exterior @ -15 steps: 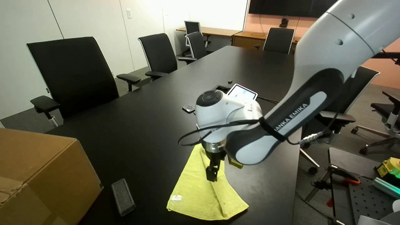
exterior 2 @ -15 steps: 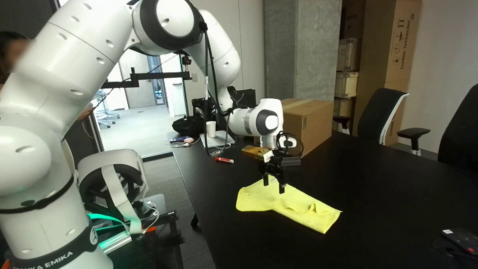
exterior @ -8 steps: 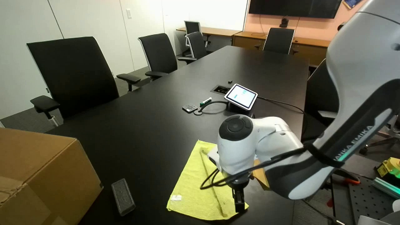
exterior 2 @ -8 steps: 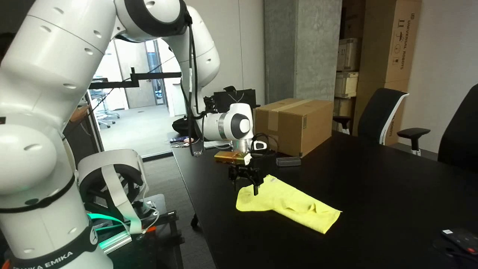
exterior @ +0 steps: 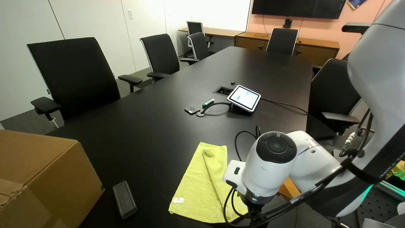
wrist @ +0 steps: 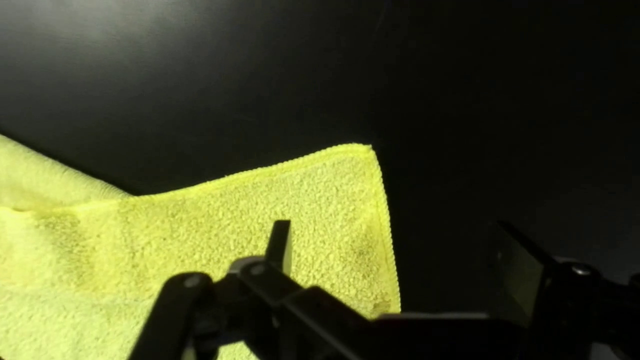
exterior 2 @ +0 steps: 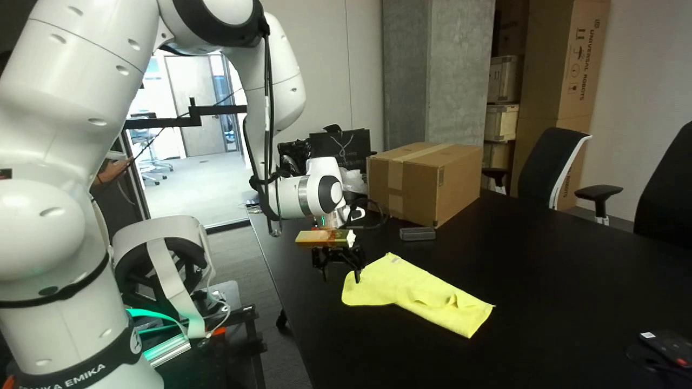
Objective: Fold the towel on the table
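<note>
The yellow towel lies on the dark table, with a crease or folded edge along its length and a small white tag near one corner. It also shows in an exterior view, narrow at one end. In the wrist view a stitched corner of the towel lies between and below the jaws. My gripper is open and empty, one finger over the towel and the other past its edge over bare table. In an exterior view the gripper hangs beside the towel's end. Its fingertips are hidden in the other exterior picture.
A cardboard box and a dark grey block stand beside the towel. A tablet on a stand, a green marker and a cable lie farther along the table. A remote lies near a corner. Chairs line the table.
The gripper has moved from above the towel's middle towards the towel's end corner and the table's edge, staying open. The towel has not moved.
</note>
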`<state>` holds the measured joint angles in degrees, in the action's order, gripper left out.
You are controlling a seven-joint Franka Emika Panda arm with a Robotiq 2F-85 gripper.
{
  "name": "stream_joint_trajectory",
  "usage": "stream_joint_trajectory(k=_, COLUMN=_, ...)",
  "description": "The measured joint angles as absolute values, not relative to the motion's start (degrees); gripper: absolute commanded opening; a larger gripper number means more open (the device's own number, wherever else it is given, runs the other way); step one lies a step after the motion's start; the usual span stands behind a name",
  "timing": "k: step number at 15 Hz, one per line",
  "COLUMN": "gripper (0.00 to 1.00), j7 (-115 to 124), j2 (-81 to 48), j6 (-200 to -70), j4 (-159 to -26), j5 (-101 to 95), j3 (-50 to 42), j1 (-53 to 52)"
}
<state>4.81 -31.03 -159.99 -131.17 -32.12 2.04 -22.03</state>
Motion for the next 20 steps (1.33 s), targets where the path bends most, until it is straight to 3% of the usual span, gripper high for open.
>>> stream_joint_trajectory(k=6, gripper=1.0, j7=5.38, j2=-32.05, j6=-165.22, j4=-132.76, j5=-37.6, j3=-2.46, j1=-25.1)
stream_joint_trajectory(k=20, gripper=1.0, j7=0.26, j2=-36.61, j6=-168.46, j4=-132.47, j5=-37.75, j3=0.4, j1=-21.6)
